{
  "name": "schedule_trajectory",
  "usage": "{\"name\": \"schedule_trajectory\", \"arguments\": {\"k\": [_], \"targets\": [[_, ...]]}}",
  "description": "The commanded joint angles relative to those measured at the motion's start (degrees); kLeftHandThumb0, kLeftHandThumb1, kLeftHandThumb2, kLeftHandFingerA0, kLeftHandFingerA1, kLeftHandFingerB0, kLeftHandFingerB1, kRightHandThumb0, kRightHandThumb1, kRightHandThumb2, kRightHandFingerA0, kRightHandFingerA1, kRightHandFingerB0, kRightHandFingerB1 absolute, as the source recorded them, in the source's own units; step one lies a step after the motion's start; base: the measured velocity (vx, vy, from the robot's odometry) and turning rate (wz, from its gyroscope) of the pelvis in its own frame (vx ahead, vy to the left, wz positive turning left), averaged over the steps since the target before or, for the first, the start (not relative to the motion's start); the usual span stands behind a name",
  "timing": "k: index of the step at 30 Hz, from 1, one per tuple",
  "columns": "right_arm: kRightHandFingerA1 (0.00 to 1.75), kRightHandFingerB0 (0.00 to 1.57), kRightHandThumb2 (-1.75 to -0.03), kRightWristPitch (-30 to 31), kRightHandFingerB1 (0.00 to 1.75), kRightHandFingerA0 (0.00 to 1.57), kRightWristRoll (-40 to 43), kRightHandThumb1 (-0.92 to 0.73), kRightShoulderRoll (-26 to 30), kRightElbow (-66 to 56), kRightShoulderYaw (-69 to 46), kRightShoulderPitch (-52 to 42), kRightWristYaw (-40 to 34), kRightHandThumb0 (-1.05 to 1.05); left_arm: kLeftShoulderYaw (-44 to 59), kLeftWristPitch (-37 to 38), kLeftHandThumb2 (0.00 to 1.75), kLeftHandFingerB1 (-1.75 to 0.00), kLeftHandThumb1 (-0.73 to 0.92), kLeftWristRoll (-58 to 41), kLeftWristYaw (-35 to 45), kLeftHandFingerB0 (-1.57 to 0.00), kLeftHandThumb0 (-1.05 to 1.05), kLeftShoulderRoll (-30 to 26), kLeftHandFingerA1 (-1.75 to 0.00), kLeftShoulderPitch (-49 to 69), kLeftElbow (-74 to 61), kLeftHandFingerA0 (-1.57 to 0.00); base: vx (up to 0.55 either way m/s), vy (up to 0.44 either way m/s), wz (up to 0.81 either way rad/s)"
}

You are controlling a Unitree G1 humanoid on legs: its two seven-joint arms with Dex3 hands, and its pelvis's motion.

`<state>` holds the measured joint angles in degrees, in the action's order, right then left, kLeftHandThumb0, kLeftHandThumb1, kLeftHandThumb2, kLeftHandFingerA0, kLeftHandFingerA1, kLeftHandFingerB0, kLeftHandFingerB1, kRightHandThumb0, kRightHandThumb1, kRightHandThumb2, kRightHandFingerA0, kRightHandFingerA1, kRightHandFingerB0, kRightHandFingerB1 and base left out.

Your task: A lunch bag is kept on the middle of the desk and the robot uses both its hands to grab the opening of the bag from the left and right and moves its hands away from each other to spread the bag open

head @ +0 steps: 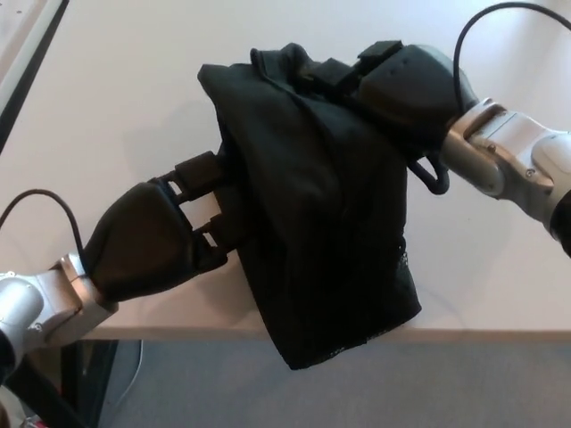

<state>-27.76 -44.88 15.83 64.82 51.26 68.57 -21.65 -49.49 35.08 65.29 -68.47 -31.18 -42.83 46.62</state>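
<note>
The black lunch bag (330, 232) lies crumpled and skewed on the beige desk (116, 107), its near corner hanging past the front edge. My left hand (152, 241) is at the bag's left side, its fingers (201, 169) closed on the fabric there; the thumb is hidden. From the upper right, my right hand (410, 89) grips the bag's top edge, with its fingers (335, 71) hooked over the rim. The bag's opening is hidden by folds of fabric.
A black strap loop (434, 181) sticks out of the bag under my right wrist. Thin black cables run by each wrist (40, 198) (486, 16). The desk's front edge (500, 334) is close, with grey floor (223, 392) below it.
</note>
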Motion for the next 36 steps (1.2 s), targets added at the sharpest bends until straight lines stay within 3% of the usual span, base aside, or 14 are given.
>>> {"name": "schedule_trajectory", "arguments": {"k": [1,3,4,5,6,7,8,10,12,14,18,24,26,36], "targets": [[0.4,0.57,-0.6,-3.3,0.39,0.63,-4.9,-0.62,-1.1,2.0,2.2,-2.6,-2.7,-0.39,1.4,3.4,0.55,-0.6,0.53,0.6,-3.7,-1.04,-0.28,-1.7,-0.8,0.2,-2.1,-0.95,0.0,0.0,0.0],[0.45,0.69,-0.59,-3.2,0.43,0.7,-5.7,-0.6,-1.4,2.6,2.7,-2.7,-4.5,-0.39,2.2,4.3,0.58,-0.65,0.53,-0.4,-2.0,-1.08,-0.24,-1.9,-0.84,0.7,-2.7,-1.05,0.0,0.0,0.0],[0.7,0.9,-0.57,-3.7,0.6,0.85,-6.6,-0.56,-1.4,2.6,3.2,-3.1,-7.9,-0.38,2.6,5.2,0.93,-0.8,0.38,-1.1,-1.5,-1.1,-0.19,-1.5,-1.07,1.2,-2.3,-1.05,0.0,0.0,0.0],[1.36,0.84,-0.58,-4.2,1.13,0.84,-6.9,-0.55,-1.6,2.8,3.4,-3.1,-9.2,-0.32,2.7,6.0,1.04,-1.03,0.35,-1.4,-1.4,-1.02,-0.23,-1.4,-1.2,1.4,-1.9,-1.06,0.0,0.0,0.0],[1.36,0.84,-0.58,-4.8,1.13,0.84,-7.2,-0.55,-1.8,3.0,3.5,-3.1,-10.5,-0.32,2.9,6.9,1.04,-1.03,0.35,-1.7,-1.4,-1.02,-0.23,-1.3,-1.2,1.6,-1.5,-1.06,0.0,0.0,0.0],[1.67,0.74,-0.59,-5.0,1.55,0.83,-7.8,-0.57,-1.7,3.0,3.9,-3.1,-11.8,-0.29,3.1,7.7,1.06,-1.09,0.33,-2.2,-0.8,-1.01,-0.26,-1.2,-1.3,1.9,-1.2,-1.04,0.0,0.0,0.0],[1.75,0.72,-0.57,-5.3,1.65,0.84,-8.1,-0.6,-1.6,3.0,4.0,-3.2,-12.4,-0.27,3.3,8.0,1.04,-1.25,0.28,-2.4,-0.4,-0.97,-0.21,-1.0,-1.44,2.3,-1.0,-0.99,0.0,0.0,0.0],[1.71,0.73,-0.6,-6.7,1.59,0.84,-6.4,-0.61,-1.3,3.1,2.6,-3.9,-9.5,-0.26,4.2,8.9,1.0,-1.1,0.31,-4.1,0.4,-1.02,-0.23,-0.1,-1.29,4.8,0.5,-1.07,0.0,0.0,0.0],[1.68,0.76,-0.59,-7.1,1.54,0.84,-6.6,-0.59,-1.0,3.2,2.4,-4.4,-10.1,-0.27,5.3,8.8,0.95,-1.15,0.32,-5.4,2.1,-0.99,-0.21,0.2,-1.42,6.7,0.3,-0.98,0.0,0.0,0.0],[1.72,0.63,-0.58,-8.4,1.54,0.82,-6.3,-0.62,0.1,3.5,1.8,-5.7,-10.8,-0.3,6.3,9.7,1.02,-1.04,0.35,-7.2,2.7,-1.02,-0.23,1.1,-1.27,10.7,1.3,-1.05,0.0,0.0,0.0],[1.54,0.76,-0.58,-9.5,1.43,0.87,-7.7,-0.59,2.7,3.6,1.9,-8.0,-13.6,-0.29,7.7,9.7,1.09,-0.85,0.3,-8.3,-0.1,-1.07,-0.12,2.7,-1.25,17.6,5.9,-1.05,0.0,0.0,0.0],[1.52,0.78,-0.62,-10.3,1.36,0.86,-9.9,-0.6,6.1,3.6,2.7,-10.6,-15.4,-0.32,10.4,11.6,1.06,-0.9,0.42,-10.3,-1.5,-1.0,-0.17,1.2,-1.17,24.1,11.9,-1.06,0.0,0.0,0.0],[1.48,0.83,-0.62,-10.4,1.21,0.87,-10.6,-0.62,6.9,3.6,3.1,-11.4,-16.4,-0.32,11.5,11.7,0.97,-0.79,0.45,-10.4,-2.1,-1.02,-0.12,0.3,-1.16,25.4,13.1,-1.03,0.0,0.0,0.0],[1.53,0.76,-0.61,-12.3,1.4,0.84,-12.3,-0.56,11.1,4.0,3.3,-14.4,-19.3,-0.31,15.3,14.5,1.02,-0.87,0.43,-12.5,-3.3,-0.99,-0.15,-4.5,-1.15,28.1,17.3,-1.04,0.0,0.0,0.0]]}}
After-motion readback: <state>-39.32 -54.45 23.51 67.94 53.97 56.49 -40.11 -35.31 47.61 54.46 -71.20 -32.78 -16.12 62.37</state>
